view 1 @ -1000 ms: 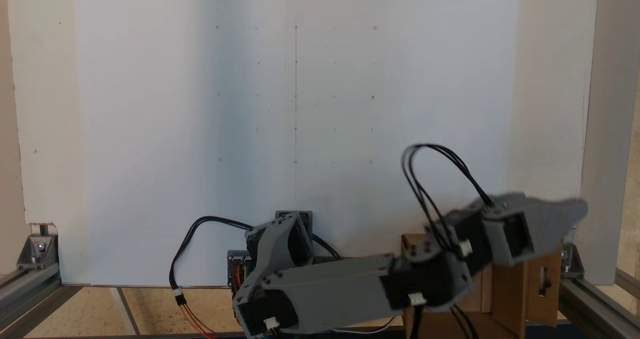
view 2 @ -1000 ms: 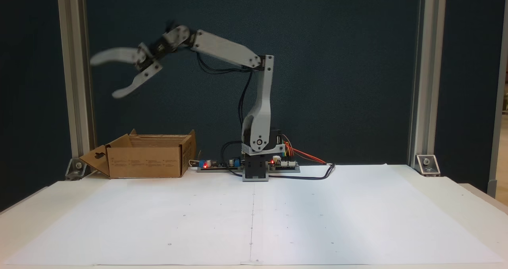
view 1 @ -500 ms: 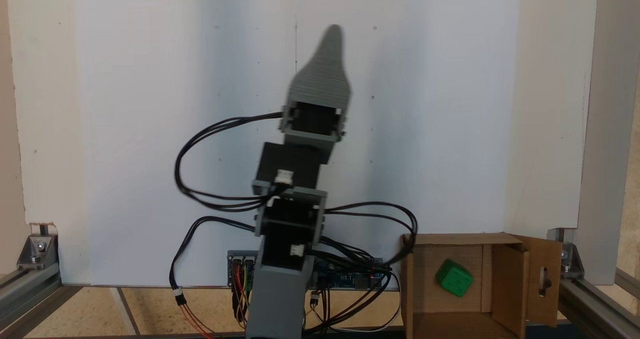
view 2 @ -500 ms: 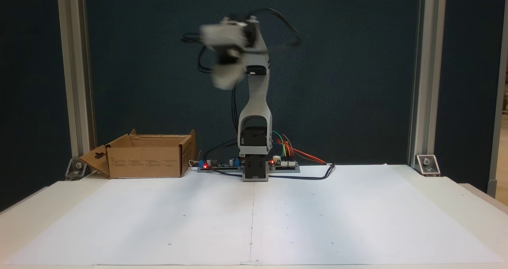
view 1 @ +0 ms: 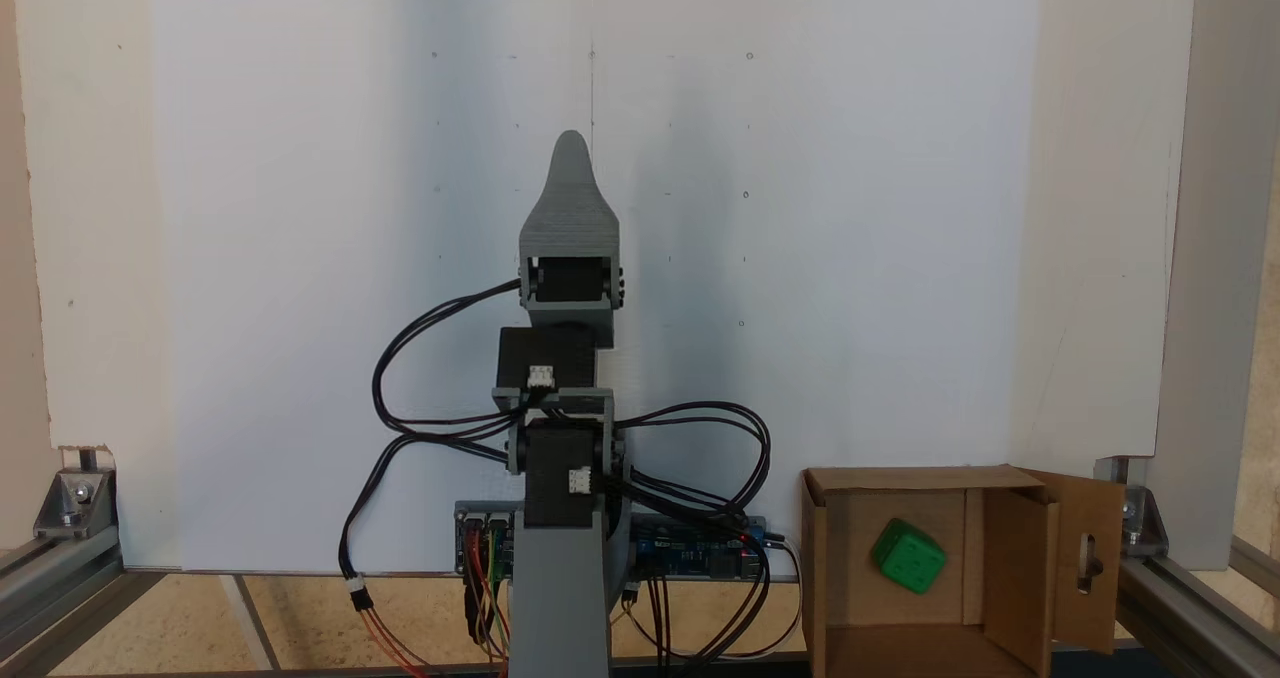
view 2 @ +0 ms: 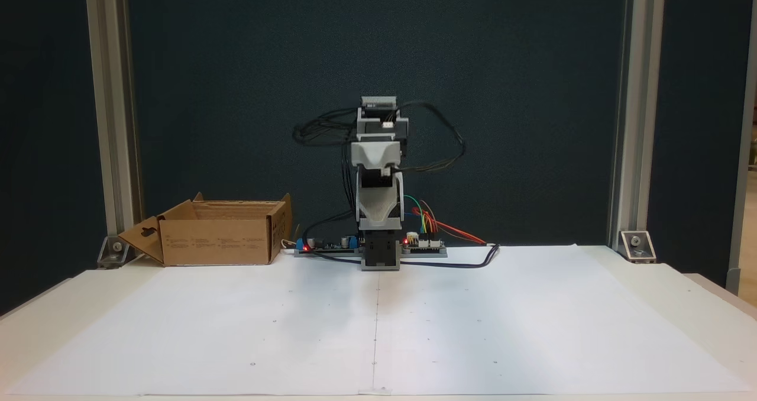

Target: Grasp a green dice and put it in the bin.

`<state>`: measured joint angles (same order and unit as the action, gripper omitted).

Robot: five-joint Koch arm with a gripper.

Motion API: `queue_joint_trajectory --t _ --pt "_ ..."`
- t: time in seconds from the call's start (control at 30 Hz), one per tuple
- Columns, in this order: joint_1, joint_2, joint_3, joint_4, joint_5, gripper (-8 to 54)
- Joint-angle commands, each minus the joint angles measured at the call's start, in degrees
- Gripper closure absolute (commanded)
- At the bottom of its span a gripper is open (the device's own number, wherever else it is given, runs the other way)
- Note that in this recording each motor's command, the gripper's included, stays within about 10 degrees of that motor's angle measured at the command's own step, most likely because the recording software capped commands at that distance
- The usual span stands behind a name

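The green dice (view 1: 908, 555) lies tilted on the floor of the bin (view 1: 815, 578), a brown cardboard box with a slotted side flap, at the lower right of a fixed view. In another fixed view the bin (view 2: 216, 241) stands at the back left of the table and its walls hide the dice. My gripper (view 1: 571, 143) points out over the white paper from the arm's base, far from the bin and holding nothing. Its jaws lie one over the other, so only one tip shows. Seen from the front, the gripper (view 2: 379, 214) faces the camera, folded low before the base.
A large white paper sheet (view 2: 378, 324) covers the table. Controller boards (view 2: 423, 245) and looping black cables (view 1: 700, 428) sit around the arm's base. Aluminium posts (view 2: 112, 123) and corner brackets (view 2: 636, 244) stand at the table's back corners.
The arm swung from above the bin back to the table's centre line, then folded down and drew in. The dice now shows lying in the bin.
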<state>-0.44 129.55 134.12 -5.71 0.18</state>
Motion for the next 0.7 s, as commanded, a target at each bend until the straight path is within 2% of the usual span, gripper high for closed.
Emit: queue_joint_trajectory --t 0.0,0.33,0.67 --pt "2.99 6.42 0.88 -9.47 1.67 1.5" --pt "5.71 6.42 20.39 -33.91 0.88 1.8" --pt "5.19 6.33 28.65 -57.11 -0.35 2.0"
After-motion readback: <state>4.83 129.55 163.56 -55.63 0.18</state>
